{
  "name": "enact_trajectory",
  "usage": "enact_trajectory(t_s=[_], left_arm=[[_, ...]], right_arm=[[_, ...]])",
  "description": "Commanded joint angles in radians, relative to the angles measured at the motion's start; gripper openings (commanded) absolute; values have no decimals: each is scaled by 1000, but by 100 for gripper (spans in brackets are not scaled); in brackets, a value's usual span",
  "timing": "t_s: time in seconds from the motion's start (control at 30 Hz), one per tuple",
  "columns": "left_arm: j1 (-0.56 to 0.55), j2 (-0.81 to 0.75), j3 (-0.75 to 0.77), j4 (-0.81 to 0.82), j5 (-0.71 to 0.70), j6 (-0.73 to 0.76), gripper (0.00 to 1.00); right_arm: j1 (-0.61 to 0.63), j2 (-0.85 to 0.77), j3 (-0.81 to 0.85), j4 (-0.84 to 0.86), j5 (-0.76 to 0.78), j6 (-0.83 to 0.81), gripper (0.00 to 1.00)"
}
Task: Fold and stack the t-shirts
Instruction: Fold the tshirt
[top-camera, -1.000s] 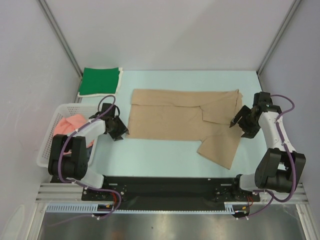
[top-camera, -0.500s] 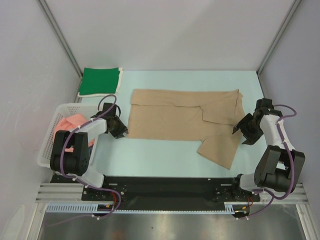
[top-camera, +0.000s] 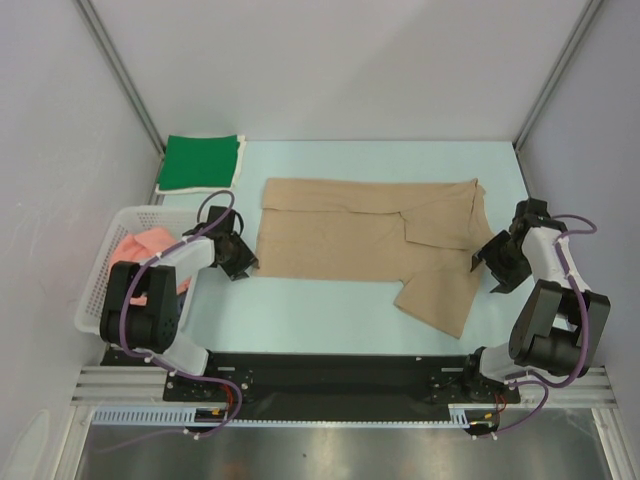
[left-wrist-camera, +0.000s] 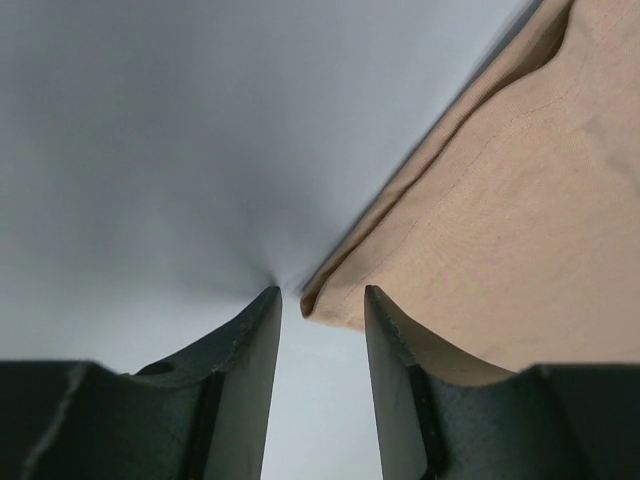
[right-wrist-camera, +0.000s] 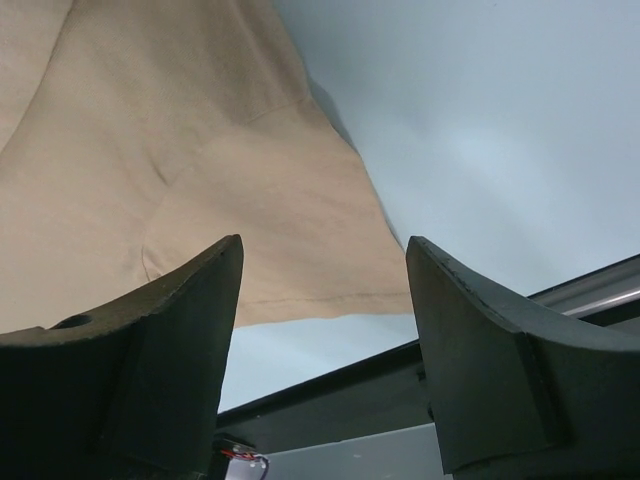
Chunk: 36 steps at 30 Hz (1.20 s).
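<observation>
The tan t-shirt lies partly folded on the pale table, one sleeve hanging toward the near edge. My left gripper is low at the shirt's near left corner; its jaws stand a little apart, with the corner just ahead of them and nothing between. My right gripper is wide open and empty beside the shirt's right edge, with the sleeve under it. The green t-shirt lies folded at the far left. The salmon pink t-shirt is in the basket. The grey-blue shirt is barely visible.
A white lattice basket stands at the left beside the left arm. The black front rail runs along the near edge. Grey walls close in on both sides and the back.
My right gripper has moved down and slightly right along the shirt's right edge. The left gripper has barely moved. The shirt lies as before.
</observation>
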Motion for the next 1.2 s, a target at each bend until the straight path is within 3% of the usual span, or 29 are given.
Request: enact_trajectory(t_s=[0.0,0.23,0.37,0.57,0.63,0.73,0.93,1.0,1.17], left_arm=[[-29,46,-12,-66,47,-31,44],[-29,38,-4,-74,15,-39,40],[-31,24,-6,-57,21,-54,22],[-28,21,-4,-43,1,-45,9],[-29,20,9,-46,-2,-34,0],[-29,-5,20,-51,-22,-8,0],[-31,-28,28,-66,-22,7,1],[-34,-37,29,-59,-21,10,0],[-35,-43,36,-55,-21,26,1]], right_arm=[[-8,2,7,-3,25,1,72],[-32,-27,-45,3,37,33,73],[-43,-43,-74,8,36,27,73],[-52,-35,-80,3,43,6,75],[-54,-41,-83,2,56,4,75],[-66,-49,-94,-6,51,3,75],[-105,-20,-139,8,36,-46,60],[-102,-9,-151,22,-24,-51,49],[-72,-69,-194,40,-17,-33,48]])
